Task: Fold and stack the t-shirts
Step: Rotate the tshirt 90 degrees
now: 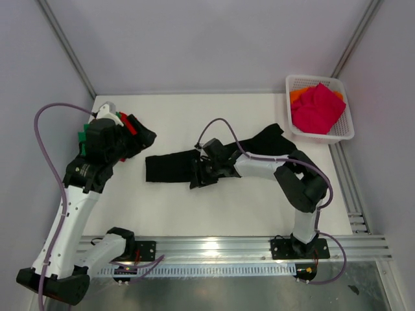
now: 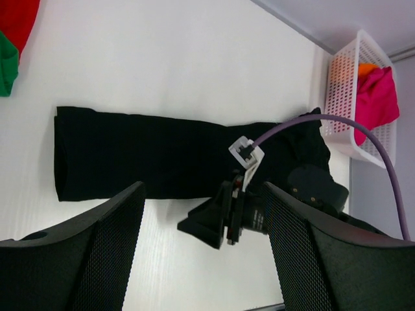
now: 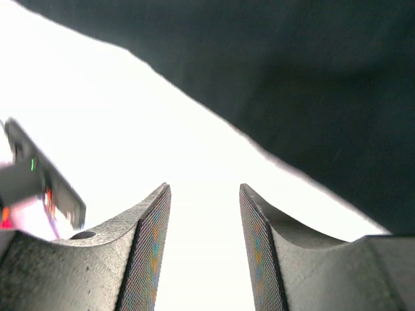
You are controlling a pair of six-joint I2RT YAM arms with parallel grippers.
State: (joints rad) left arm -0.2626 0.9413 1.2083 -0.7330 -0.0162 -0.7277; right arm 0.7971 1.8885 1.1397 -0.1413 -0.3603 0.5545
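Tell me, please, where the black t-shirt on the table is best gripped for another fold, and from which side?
Probably the left short end. The black t-shirt lies flat as a long strip, and there its layers end in one straight edge, clear of the right gripper at mid-strip. Come in low from the left with the open left gripper, pinching all layers together.

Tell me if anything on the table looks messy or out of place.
Nothing spilled or damaged. The black shirt lies as a long slanted band, its right end bunched and wider. The pink shirt sits crumpled in the basket over an orange shirt.
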